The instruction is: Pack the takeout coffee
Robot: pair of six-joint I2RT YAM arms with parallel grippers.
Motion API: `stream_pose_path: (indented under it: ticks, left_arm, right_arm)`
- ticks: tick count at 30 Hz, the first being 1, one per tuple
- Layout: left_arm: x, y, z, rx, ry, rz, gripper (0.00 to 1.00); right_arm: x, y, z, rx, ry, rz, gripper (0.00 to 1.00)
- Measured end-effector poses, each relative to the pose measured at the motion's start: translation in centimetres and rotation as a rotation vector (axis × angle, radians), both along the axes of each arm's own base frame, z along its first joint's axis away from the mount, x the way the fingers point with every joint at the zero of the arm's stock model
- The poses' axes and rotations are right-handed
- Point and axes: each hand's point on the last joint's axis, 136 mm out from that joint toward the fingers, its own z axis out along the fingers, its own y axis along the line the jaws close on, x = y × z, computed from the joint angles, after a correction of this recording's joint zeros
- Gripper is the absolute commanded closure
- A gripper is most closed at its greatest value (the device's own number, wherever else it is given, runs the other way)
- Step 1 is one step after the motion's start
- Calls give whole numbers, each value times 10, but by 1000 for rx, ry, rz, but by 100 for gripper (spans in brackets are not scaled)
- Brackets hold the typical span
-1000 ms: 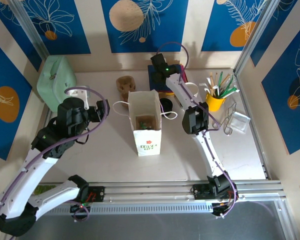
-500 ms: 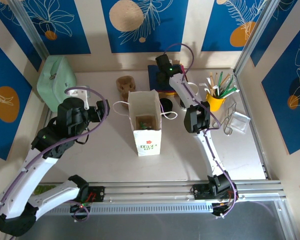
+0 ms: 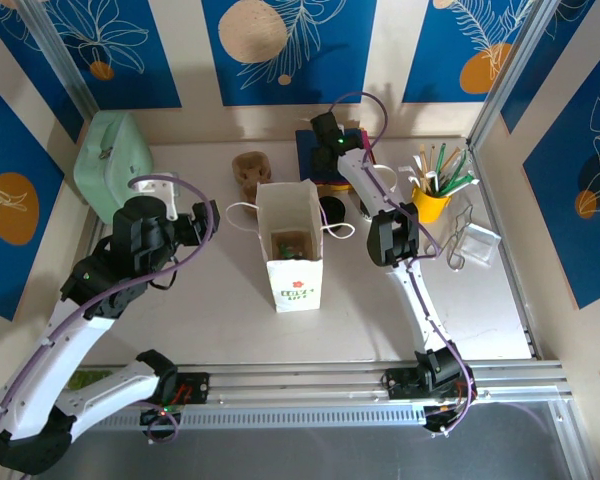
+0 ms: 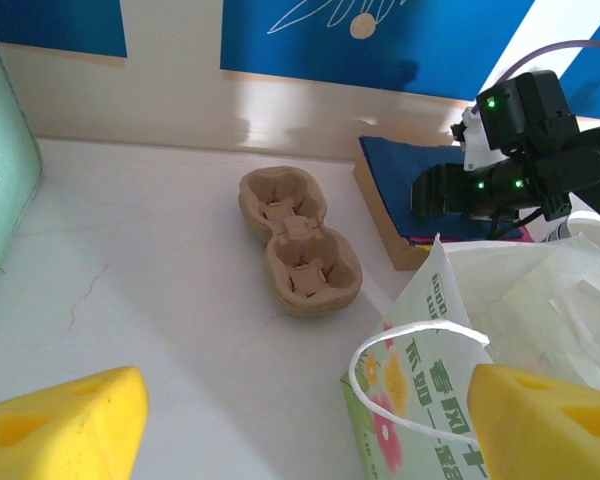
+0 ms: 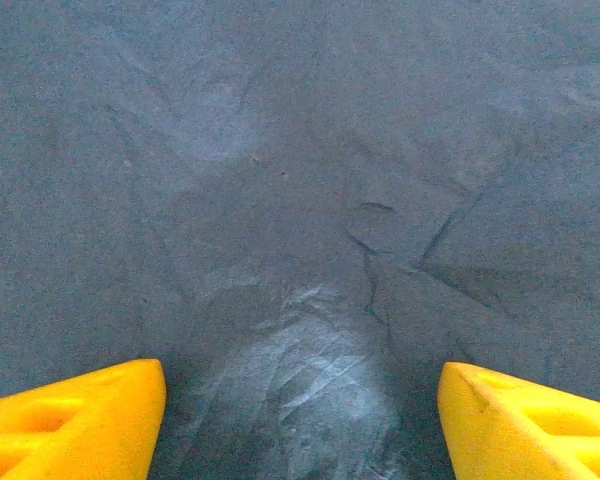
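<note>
My right gripper [image 3: 325,133] hovers open, close above the dark blue pad [image 3: 315,160] at the back of the table. In the right wrist view its jaws [image 5: 302,405] stand wide apart over that creased dark surface, holding nothing. The white paper bag [image 3: 292,245] stands open at the table's middle, with something olive-brown low inside it. A round black lid [image 3: 331,209] lies just right of the bag; I cannot tell if it tops the takeout coffee. My left gripper [image 3: 206,214] is open to the left of the bag [image 4: 480,350], its jaws [image 4: 305,425] empty.
A brown pulp cup carrier [image 4: 298,242] sits behind the bag, left of the pad [image 4: 400,190]. A mint-green case [image 3: 110,160] stands at the back left. At the right are a yellow cup of straws [image 3: 432,200] and a clear container [image 3: 477,243].
My right gripper has come down a little over the blue pad. The left arm and the bag have not moved.
</note>
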Motion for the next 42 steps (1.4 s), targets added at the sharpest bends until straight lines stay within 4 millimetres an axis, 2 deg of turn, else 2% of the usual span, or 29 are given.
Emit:
stream_pose_path:
  ticks: [4, 14, 30, 42]
  left_arm:
    - [-1, -1, 0, -1, -1, -6, 17]
    - [-6, -4, 2, -31, -32, -43, 17]
    - [-8, -6, 5, -40, -40, -54, 17]
    - [-7, -6, 5, -40, -42, -54, 17]
  right_arm:
    - [-2, 0, -13, 40, 33, -22, 38]
    - [-3, 2, -17, 125, 58, -50, 55]
    - [-3, 6, -16, 161, 70, -19, 61]
    - [-2, 10, -7, 180, 64, 18, 67]
